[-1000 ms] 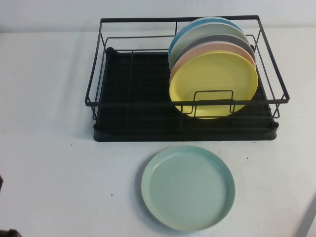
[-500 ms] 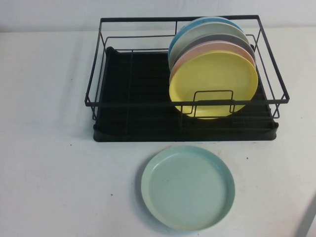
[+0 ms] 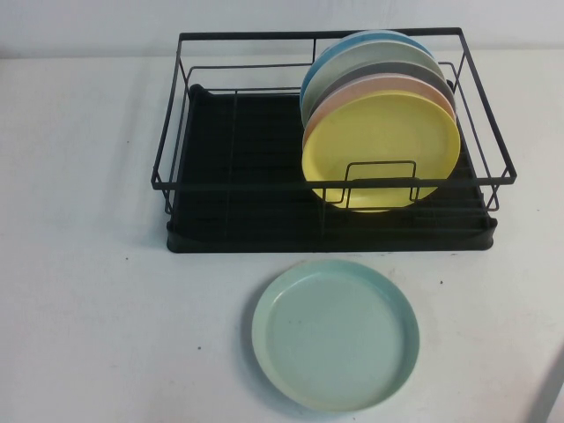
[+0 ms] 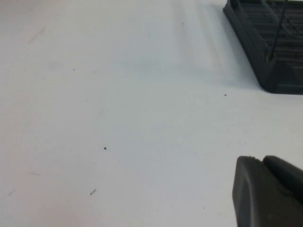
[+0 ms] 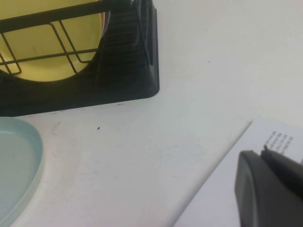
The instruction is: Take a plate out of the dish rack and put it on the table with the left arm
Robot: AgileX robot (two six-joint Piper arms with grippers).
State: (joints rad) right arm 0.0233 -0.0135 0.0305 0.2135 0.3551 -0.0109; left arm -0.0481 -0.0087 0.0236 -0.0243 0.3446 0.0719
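Note:
The pale mint-green plate (image 3: pixel 335 335) lies flat on the white table (image 3: pixel 88 264), in front of the black wire dish rack (image 3: pixel 256 231). Its edge also shows in the right wrist view (image 5: pixel 16 165). My left gripper (image 4: pixel 262 161) is shut and empty, low over bare table to the left of the rack's corner (image 4: pixel 270 61); it is out of the high view. My right gripper (image 5: pixel 262 153) is shut and empty, over a sheet of paper to the right of the plate and the rack's front corner (image 5: pixel 128 71); it is also out of the high view.
Several plates stand upright in the rack's right half, a yellow plate (image 3: pixel 379 145) in front and a blue plate (image 3: pixel 326 62) at the back. The rack's left half holds no plates. A printed paper sheet (image 5: pixel 227 198) lies at the table's right front edge.
A dark piece of my left arm at the high view's lower left edge has withdrawn out of the picture. The plate and rack have not moved.

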